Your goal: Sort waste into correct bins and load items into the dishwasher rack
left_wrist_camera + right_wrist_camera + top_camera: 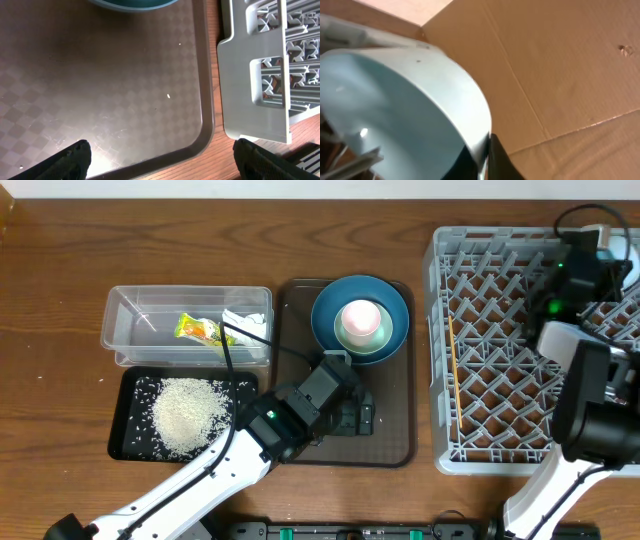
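The dark blue plate [395,305] lies on the brown serving tray [300,450]. On it stands the mint-green bowl [385,340] with the pink cup [361,318] inside. My left gripper [350,416] is open and empty, well above the bare tray floor [125,90] near its front right corner [160,161]. My right gripper [487,150] is shut on the rim of the small pale blue-white bowl [395,100], above the far right of the grey dishwasher rack [500,350]. Thin wooden chopsticks [452,350] lie along the rack's left side.
The clear tub [125,330] holds the yellow-green wrapper [198,329] and the white napkin [245,322]. The black tray [125,395] holds a heap of rice [187,415]. A few rice grains [168,95] lie on the brown tray. The rack's corner [250,100] is just right of it.
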